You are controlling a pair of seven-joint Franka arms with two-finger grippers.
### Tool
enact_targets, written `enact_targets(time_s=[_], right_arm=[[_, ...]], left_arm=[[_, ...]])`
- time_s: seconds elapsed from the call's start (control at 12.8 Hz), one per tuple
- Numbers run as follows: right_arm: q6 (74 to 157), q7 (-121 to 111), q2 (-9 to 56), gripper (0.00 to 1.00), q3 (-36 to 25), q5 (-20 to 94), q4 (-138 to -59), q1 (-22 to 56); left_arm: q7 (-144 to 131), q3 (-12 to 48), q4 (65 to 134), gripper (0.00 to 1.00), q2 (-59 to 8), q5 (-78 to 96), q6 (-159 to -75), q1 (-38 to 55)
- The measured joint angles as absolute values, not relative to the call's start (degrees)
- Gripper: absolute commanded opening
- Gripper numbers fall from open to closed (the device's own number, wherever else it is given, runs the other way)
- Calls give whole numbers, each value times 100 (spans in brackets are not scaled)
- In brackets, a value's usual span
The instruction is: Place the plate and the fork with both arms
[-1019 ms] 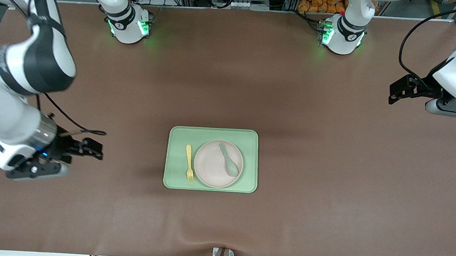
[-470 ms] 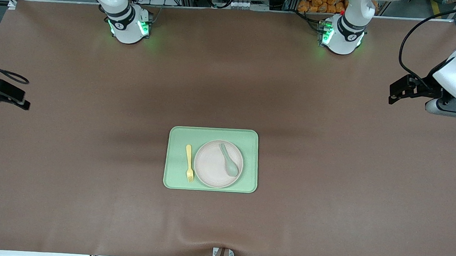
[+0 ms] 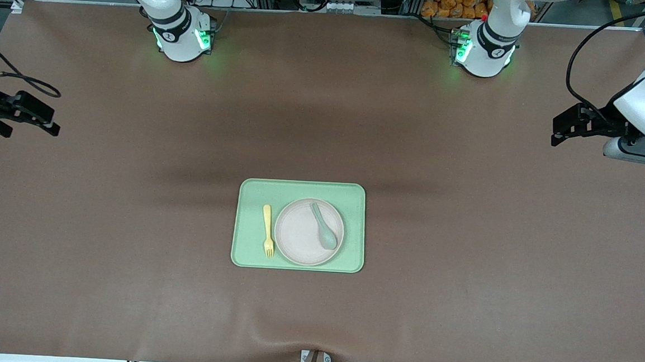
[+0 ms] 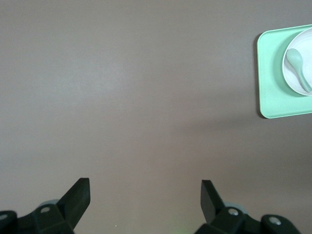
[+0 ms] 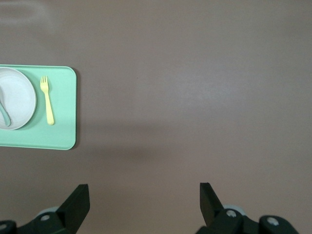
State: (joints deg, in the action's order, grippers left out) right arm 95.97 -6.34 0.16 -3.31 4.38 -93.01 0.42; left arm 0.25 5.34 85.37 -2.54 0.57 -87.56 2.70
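Hovering right gripper: hangs over bare desk at the right arm's end, well apart from the tray; its fingers are spread wide with nothing between them, which fits an arm that has let go and waits.
Tray: a light green rectangular tray, flat on the desk near its middle, serving as the setting that gathers the tableware.
Fork: the small pale yellow fork lies on the tray floor just beside the plate, on the side toward the right arm, tines toward the front camera; it looks laid out like a place setting.
Plate: the round beige-pink plate sits flat on the tray, toward the left arm's side of it.
Spoon: a grey-green spoon rests in the plate, bowl nearer the front camera.
Left gripper: over bare desk at the left arm's end, well apart from the tray; fingers splayed and empty.
Task judgement: plate and fork appear already placed.
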Motion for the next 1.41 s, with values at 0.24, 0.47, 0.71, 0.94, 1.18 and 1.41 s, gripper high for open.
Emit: enact_targets(time_s=[0.24,0.47,0.71,0.94,1.18,1.41], right_arm=[[9627,-634,-24,100,-312,231,-9308,68],[9633,-634,55,100,-311,54,-8983,74],[9632,-634,68,100,-311,14,-8890,74],[9632,-715,69,100,-318,-11,-8882,73],[9634,-871,72,100,-347,-20,-8792,61],[9630,-1057,73,100,-366,-21,-8722,55]], left_arm=[[27,534,8537,100,-253,57,-8756,271],[28,534,8537,100,-253,57,-8756,271],[28,534,8536,100,-253,57,-8756,271],[28,533,8536,100,-253,57,-8756,270],[28,518,8536,100,-253,57,-8756,263],[28,504,8536,100,-253,57,-8756,259]])
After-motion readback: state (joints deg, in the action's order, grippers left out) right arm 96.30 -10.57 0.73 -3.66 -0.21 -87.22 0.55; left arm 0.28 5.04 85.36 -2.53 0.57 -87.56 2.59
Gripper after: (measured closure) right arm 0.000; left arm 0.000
